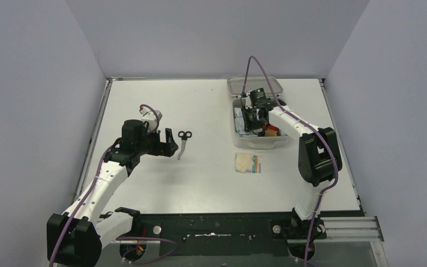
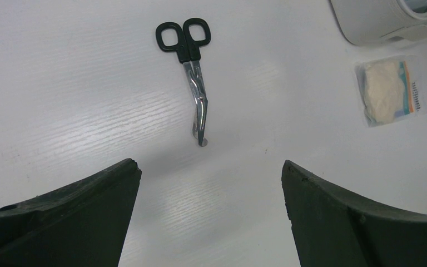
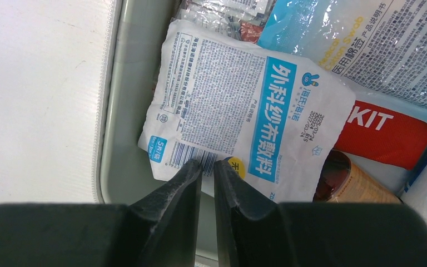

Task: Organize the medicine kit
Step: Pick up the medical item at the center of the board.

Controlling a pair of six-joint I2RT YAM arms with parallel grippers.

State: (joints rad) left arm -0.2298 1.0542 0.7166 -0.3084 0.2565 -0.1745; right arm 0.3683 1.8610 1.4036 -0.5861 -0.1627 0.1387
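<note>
Medicine kit (image 1: 258,144) at the table's (image 1: 200,111) far right, lid (image 1: 254,84) back, containing a blue-striped gauze packet (image 3: 244,111), swab packet (image 3: 367,39), red pouch (image 3: 392,136) and brown bottle (image 3: 353,183). Right gripper (image 3: 207,166), jaws nearly together, pinches the gauze packet's edge inside the kit; left gripper (image 2: 211,167) gapes wide near the scissors (image 2: 192,72).

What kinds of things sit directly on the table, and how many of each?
Scissors: 1
Clear packet: 1
Open medicine kit: 1
Total: 3
</note>
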